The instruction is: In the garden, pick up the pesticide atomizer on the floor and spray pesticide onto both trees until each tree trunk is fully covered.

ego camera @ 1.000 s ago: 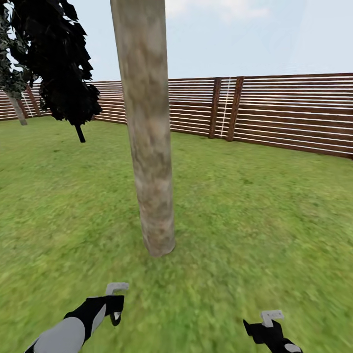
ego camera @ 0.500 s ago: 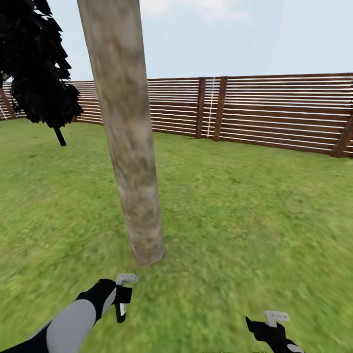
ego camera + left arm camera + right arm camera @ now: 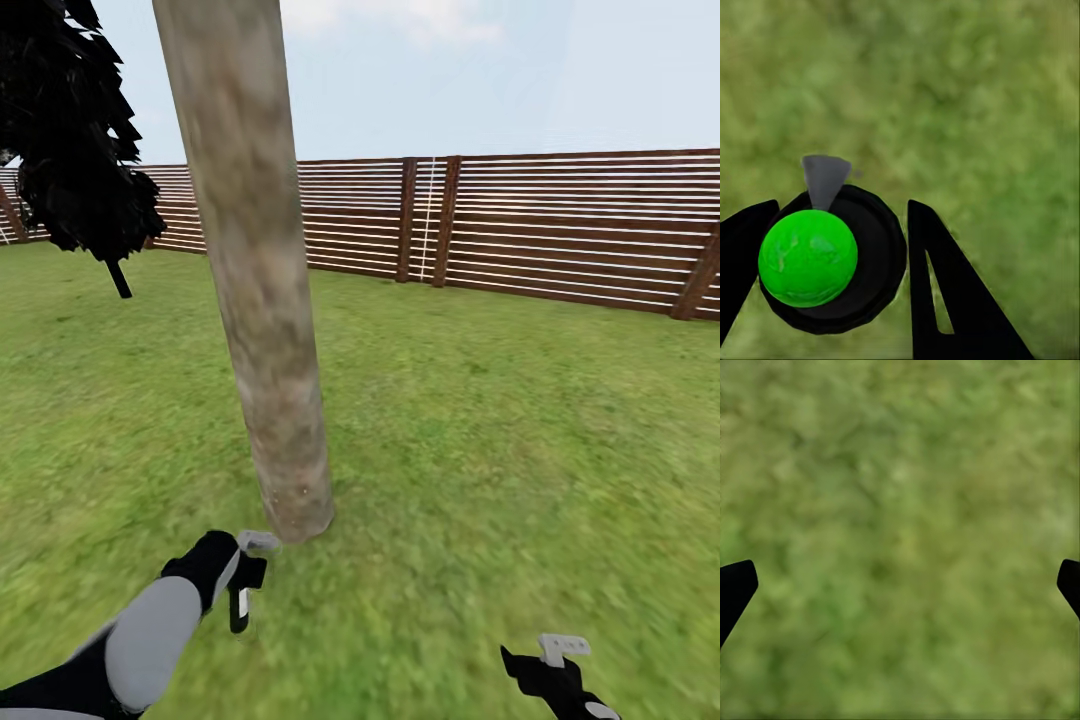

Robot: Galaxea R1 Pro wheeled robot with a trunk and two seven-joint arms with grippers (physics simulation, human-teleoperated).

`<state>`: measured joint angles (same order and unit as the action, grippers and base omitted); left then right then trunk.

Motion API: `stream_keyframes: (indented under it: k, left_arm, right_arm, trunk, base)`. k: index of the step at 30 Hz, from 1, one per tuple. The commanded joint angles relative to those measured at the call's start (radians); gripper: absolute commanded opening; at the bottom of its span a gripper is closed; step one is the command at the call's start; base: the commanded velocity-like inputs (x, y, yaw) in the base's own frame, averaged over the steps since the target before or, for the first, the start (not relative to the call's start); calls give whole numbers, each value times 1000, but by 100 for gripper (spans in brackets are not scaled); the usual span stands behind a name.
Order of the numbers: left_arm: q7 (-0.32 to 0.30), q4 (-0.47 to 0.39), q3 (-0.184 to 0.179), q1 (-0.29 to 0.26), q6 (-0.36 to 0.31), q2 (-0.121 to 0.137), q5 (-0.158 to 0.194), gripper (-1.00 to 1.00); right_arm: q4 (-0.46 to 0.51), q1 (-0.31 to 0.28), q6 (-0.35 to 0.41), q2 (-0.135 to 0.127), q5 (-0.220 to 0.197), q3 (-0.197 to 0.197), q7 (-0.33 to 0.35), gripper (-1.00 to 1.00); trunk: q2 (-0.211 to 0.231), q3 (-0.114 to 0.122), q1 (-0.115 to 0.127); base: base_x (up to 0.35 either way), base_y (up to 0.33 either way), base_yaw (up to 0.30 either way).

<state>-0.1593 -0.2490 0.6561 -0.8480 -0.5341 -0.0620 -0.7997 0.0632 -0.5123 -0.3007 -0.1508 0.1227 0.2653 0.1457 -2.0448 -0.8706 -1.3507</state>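
A tree with a thick mottled grey-brown trunk (image 3: 262,300) rises from the grass floor (image 3: 480,430) left of centre in the head view. My left gripper (image 3: 246,578) hangs close to the trunk's base, shut on the pesticide atomizer (image 3: 240,606), whose grey nozzle points toward the bark. The left wrist view shows the atomizer (image 3: 862,285) as a round black body with a bright green cap and a grey nozzle, held between the dark fingers (image 3: 945,285). Low at the right, my right gripper (image 3: 556,656) is open, with only grass between its fingertips (image 3: 736,581).
A brown slatted fence (image 3: 560,230) runs across the back of the lawn. A dark cypress-like tree (image 3: 75,140) with a thin black stem stands at the far left. Open grass spreads to the right of the trunk.
The camera swung right, so the trunk now sits further left in the picture. My left arm has carried the atomizer forward, closer to the trunk's base. The right gripper has stayed put.
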Motion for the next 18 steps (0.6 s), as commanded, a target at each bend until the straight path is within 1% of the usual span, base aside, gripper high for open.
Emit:
stream_keyframes:
  k: [1, 3, 6, 10, 11, 15, 17, 18]
  left_arm:
    - [-1, -25, -1, 2, -2, -1, 5, -100]
    - [-1, -45, -4, 5, -3, -3, 5, -100]
    - [-1, -51, -5, 6, -3, -6, 7, -100]
    - [-7, -43, -3, -1, -1, -21, 11, -100]
    - [-7, -43, -3, -1, 0, -22, 11, -100]
    - [-9, -51, -4, 4, -2, -5, 7, -100]
    - [-10, -53, -5, 6, -3, 16, 7, -100]
    - [-10, -53, -5, 6, -2, 31, 7, -100]
  right_arm:
    - [1, 0, 0, -1, 0, 0, 0, 100]
    - [1, 0, 0, -1, 0, 0, 0, 100]
    - [0, 0, 0, -1, 0, 0, 0, 100]
    - [0, 0, 0, 0, 0, 0, 0, 100]
    - [0, 0, 0, 0, 0, -1, 0, 100]
    - [0, 0, 0, 0, 0, -1, 0, 100]
    - [-1, 0, 0, 0, 0, -1, 0, 100]
    - [-1, 0, 0, 0, 0, -1, 0, 100]
  trunk:
    - [-7, -3, -4]
    - [-21, -10, -12]
    - [-42, -19, -23]
    - [-70, -32, -38]
    - [-77, -35, -42]
    - [-105, -47, -58]
    - [-119, -53, -65]
    - [-126, -57, -69]
  base:
    - [0, 0, 0]
    - [0, 0, 0]
    - [0, 0, 0]
    - [0, 0, 0]
    - [0, 0, 0]
    - [0, 0, 0]
    - [0, 0, 0]
    - [0, 0, 0]
